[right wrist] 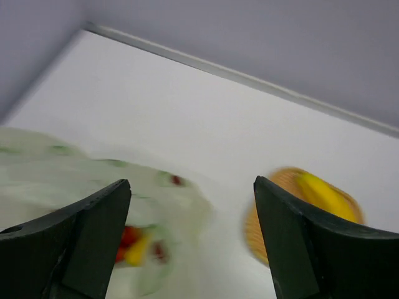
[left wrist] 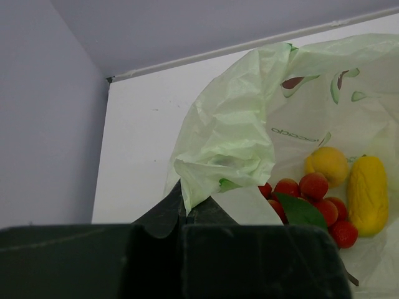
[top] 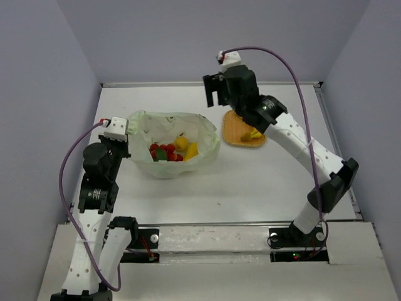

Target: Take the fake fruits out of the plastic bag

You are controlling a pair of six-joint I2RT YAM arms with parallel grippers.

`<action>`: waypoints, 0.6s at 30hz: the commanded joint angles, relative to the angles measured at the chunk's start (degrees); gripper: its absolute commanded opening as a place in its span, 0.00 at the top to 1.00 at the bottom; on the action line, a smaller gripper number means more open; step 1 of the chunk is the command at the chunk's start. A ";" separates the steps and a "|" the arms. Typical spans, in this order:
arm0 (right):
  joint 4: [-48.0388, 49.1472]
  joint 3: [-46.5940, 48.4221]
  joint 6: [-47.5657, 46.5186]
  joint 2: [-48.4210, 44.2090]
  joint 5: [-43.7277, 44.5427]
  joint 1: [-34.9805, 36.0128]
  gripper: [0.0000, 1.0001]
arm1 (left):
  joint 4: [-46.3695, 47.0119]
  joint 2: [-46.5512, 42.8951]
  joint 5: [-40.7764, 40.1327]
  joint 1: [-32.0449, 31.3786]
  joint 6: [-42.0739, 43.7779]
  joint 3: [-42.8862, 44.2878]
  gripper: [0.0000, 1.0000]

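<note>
The pale green plastic bag (top: 172,153) lies open on the table's left half. Fake fruits lie inside it: a cluster of red balls (top: 164,152), a round yellow-orange piece (top: 181,143) and a yellow oval piece (top: 191,150). In the left wrist view these are the red cluster (left wrist: 312,187), the round piece (left wrist: 327,163) and the oval piece (left wrist: 366,193). My left gripper (left wrist: 186,208) is shut on a fold of the bag's (left wrist: 249,124) left rim. A yellow banana (top: 252,133) rests on the orange mat (top: 237,128). My right gripper (top: 216,94) hangs open and empty, high above the table between bag and mat.
In the blurred right wrist view the bag (right wrist: 93,180) is at the lower left, and the mat (right wrist: 252,230) with the banana (right wrist: 324,193) at the right. Grey walls close in the white table (top: 276,182) on three sides.
</note>
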 commanded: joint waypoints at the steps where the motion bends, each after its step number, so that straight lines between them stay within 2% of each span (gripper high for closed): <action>1: 16.18 -1.37 2.88 -5.34 -4.27 14.36 0.17 | 1.95 -1.74 1.93 -0.03 1.86 -1.28 1.00; 4: 25.96 -5.51 5.26 -4.29 -11.72 19.92 0.24 | 2.13 -3.50 2.11 -0.12 3.80 -2.42 1.00; 5: 26.69 -5.86 6.04 -3.33 -17.49 20.45 0.26 | 2.04 -3.94 1.94 -0.12 4.06 -2.51 1.00; 6: 26.79 -5.78 8.40 -0.80 -19.11 20.97 0.29 | 1.87 -4.11 1.94 -0.12 4.15 -2.69 1.00; 7: 25.92 -5.60 9.56 0.53 -20.52 21.59 0.38 | 1.78 -4.20 2.03 -0.21 4.15 -2.60 1.00; 9: 24.60 -6.13 12.45 3.60 -22.99 21.59 0.45 | 1.25 -4.29 2.11 -0.21 4.07 -2.43 1.00; 10: 24.07 -6.74 13.16 4.41 -23.43 21.59 0.45 | 1.08 -4.47 2.11 -0.21 4.07 -2.43 1.00; 11: 23.80 -9.09 13.52 4.94 -24.13 21.59 0.53 | 0.73 -4.73 2.11 -0.21 4.15 -2.43 1.00; 17: 23.71 -14.56 13.09 10.90 -22.92 22.12 0.74 | -0.77 -6.40 3.69 -0.21 6.43 -3.57 1.00; 18: 23.63 -14.92 12.82 11.79 -22.04 22.12 0.74 | -1.12 -6.57 4.04 -0.21 6.96 -3.83 1.00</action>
